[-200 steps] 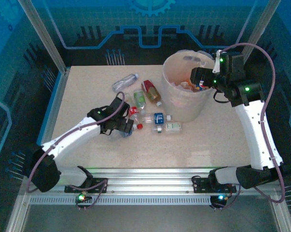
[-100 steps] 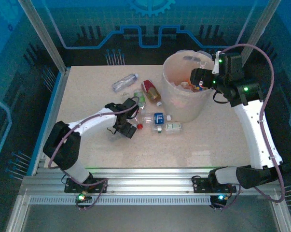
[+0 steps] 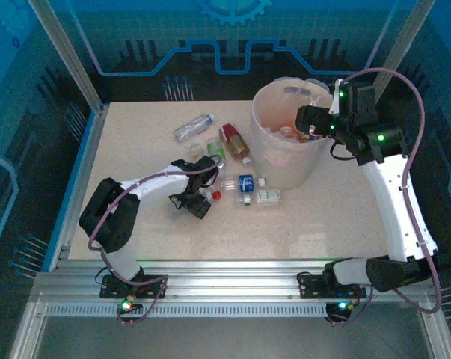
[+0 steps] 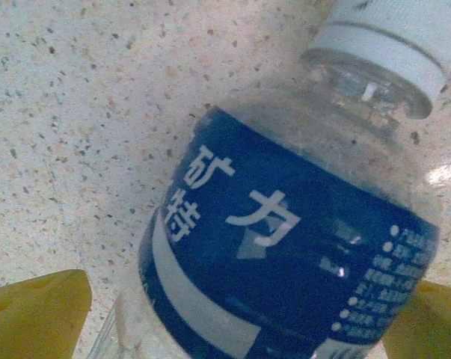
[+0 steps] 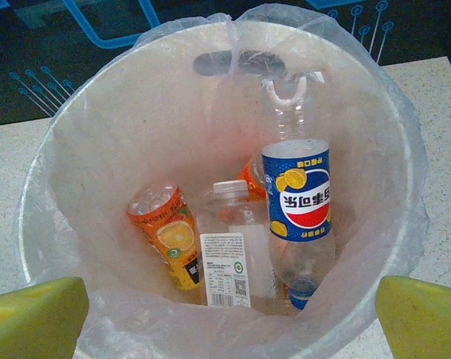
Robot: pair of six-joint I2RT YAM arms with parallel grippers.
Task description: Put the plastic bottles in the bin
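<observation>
A clear bottle with a dark blue label [image 4: 285, 247] and white cap [image 4: 390, 45] lies on the table. It sits right in front of my left gripper [image 4: 236, 336], which is open, its yellow fingertips [image 4: 34, 314] on either side of the bottle's lower body. From above, the left gripper [image 3: 201, 200] sits low beside the cluster of bottles, near the blue-labelled one [image 3: 245, 182]. My right gripper [image 5: 229, 321] hangs open and empty over the bin [image 5: 405, 149]. Inside lie an orange bottle [image 5: 167, 235], a clear white-labelled bottle [image 5: 229, 262] and a blue cola bottle [image 5: 296, 198].
More bottles lie on the table: a clear one [image 3: 194, 127] at the back, a red-brown one [image 3: 235, 142], a green-labelled one [image 3: 216, 153] and a clear one [image 3: 268, 196] in front of the bin [image 3: 285, 168]. A red cap [image 3: 216, 196] sits near the left gripper.
The left arm has folded in, its elbow swinging right and farther back, and the gripper has closed in on the bottle cluster. The right arm stays over the bin.
</observation>
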